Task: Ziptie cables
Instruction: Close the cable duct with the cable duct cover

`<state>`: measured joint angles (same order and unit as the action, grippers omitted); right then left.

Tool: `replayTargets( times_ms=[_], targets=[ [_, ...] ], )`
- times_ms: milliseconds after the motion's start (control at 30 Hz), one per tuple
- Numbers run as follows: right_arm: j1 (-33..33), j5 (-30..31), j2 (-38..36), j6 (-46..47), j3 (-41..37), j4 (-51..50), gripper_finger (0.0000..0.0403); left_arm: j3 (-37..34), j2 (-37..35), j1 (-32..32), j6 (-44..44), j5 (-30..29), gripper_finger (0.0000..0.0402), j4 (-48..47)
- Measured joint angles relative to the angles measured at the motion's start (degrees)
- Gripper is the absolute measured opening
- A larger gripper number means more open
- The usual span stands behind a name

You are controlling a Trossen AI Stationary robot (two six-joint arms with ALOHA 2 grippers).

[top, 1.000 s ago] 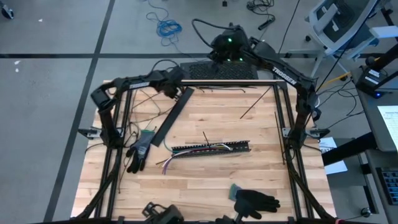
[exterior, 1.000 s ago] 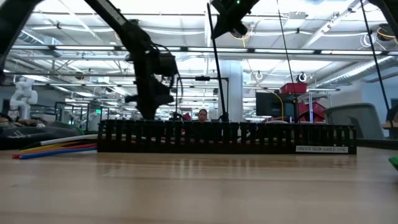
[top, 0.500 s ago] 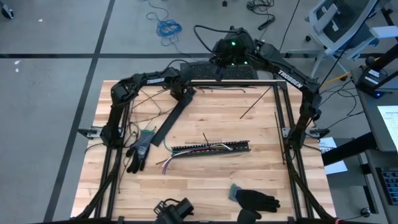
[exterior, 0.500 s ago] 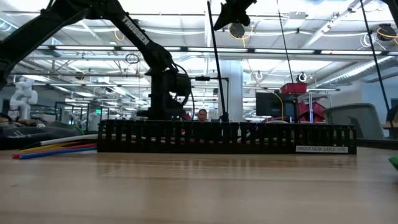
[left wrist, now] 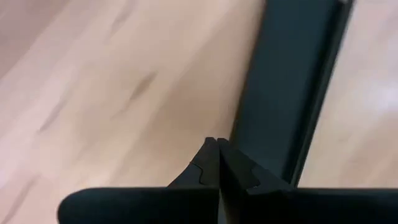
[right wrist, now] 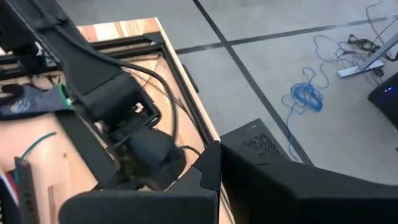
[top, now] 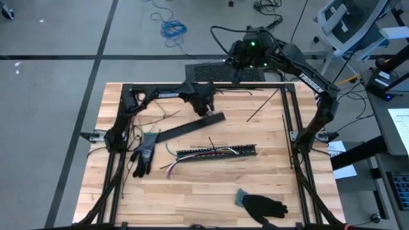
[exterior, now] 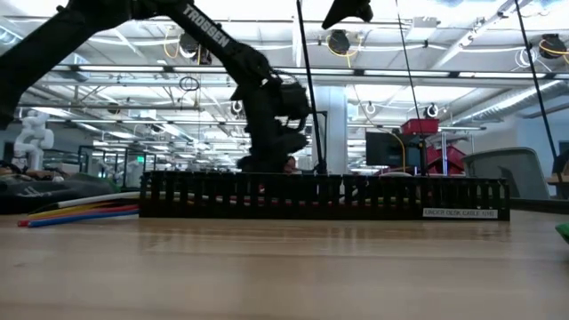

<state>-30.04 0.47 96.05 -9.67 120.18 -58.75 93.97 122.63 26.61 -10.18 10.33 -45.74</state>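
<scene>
The cables lie in a black slotted strip at mid-table, and their loose ends spill out of its left end onto the wood. The low view shows the strip side-on, with the cable ends on its left. A flat black strip lies slantwise on the table, just beyond the slotted one. My left gripper is shut at that flat strip's far right end. My right gripper is shut, high above the table's far edge, holding nothing. My left gripper meets the flat black strip with its shut fingertips, which stand on the wood against the strip's long edge near its far right end. The fingers point steeply down from the strip's far side. The strip lies flat on the table.
A black glove lies near the left edge and another near the front right. Thin black strands lie loose on the wood. A black frame rims the table, and a dark perforated box sits beyond its far edge.
My left gripper has swept from the far left toward the table's right and a little nearer, staying shut. The flat black strip's far end has swung right and nearer with it, pivoting about its near left end, so it now lies nearly crosswise. My right gripper has risen and drifted right.
</scene>
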Motion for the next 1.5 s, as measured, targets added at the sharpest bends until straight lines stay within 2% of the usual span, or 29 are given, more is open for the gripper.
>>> replayTargets(
  times_ms=[100,167,233,333,400,533,633,700,800,933,1067,1200,1333,1400,1500],
  targets=[
    [0.0,0.12,-0.83,-0.12,0.0,-2.29,0.0,0.22,0.0,-3.35,0.02,1.45,0.0,5.04],
    [0.0,1.85,-1.49,-0.83,0.0,-4.63,0.0,0.24,0.0,-5.42,0.03,4.63,0.0,8.62],
    [0.0,4.0,-1.96,-1.59,0.0,-6.79,0.0,0.27,0.0,-7.28,0.0,5.03,0.0,11.3],
    [0.0,6.73,-2.58,-1.92,-0.02,-9.08,0.0,0.27,-0.02,-8.96,-1.38,-1.14,0.0,11.88],
    [-0.03,7.19,-3.05,-3.29,-0.02,-10.9,0.0,0.16,-1.25,-8.08,-2.86,-2.81,0.0,11.16],
    [-0.43,7.08,-3.21,-6.48,-0.89,-20.22,0.0,0.21,-9.35,-4.6,2.37,-3.81,0.0,12.06],
    [-0.81,5.3,-3.61,-5.82,-6.04,-22.82,0.0,0.27,-18.11,-1.9,8.71,-7.0,0.0,10.63],
    [-0.71,2.51,-4.75,-5.87,-12.17,-20.42,0.0002,-0.21,-24.09,-0.29,13.45,-9.91,0.0,9.98],
    [0.11,-0.71,-7.21,-6.08,-24.34,-10.12,0.0011,-3.89,-32.54,2.65,16.15,-10.65,0.0,8.68],
    [2.28,-1.9,-8.05,-6.6,-39.8,4.56,0.0043,-13.8,-41.86,4.76,12.28,-10.86,0.0,8.25],
    [5.8,-3.59,-7.74,-3.14,-51.21,19.27,0.0102,-24.66,-49.63,5.01,8.08,-10.78,0.0,11.0],
    [9.3,-3.52,-7.18,3.28,-57.63,27.68,0.0173,-31.35,-53.19,3.63,4.1,-10.73,0.0,11.02],
    [11.01,-3.52,-4.84,10.37,-61.06,33.55,0.0242,-34.3,-53.83,2.4,3.03,-10.46,0.0,11.64],
    [11.47,-3.84,-2.56,11.41,-61.42,34.55,0.0264,-35.24,-53.7,1.93,2.95,-10.47,0.0,11.62],
    [11.61,-2.64,1.68,10.74,-61.08,35.09,0.0274,-35.36,-53.16,1.29,3.02,-10.49,0.0,12.68]
  ],
)
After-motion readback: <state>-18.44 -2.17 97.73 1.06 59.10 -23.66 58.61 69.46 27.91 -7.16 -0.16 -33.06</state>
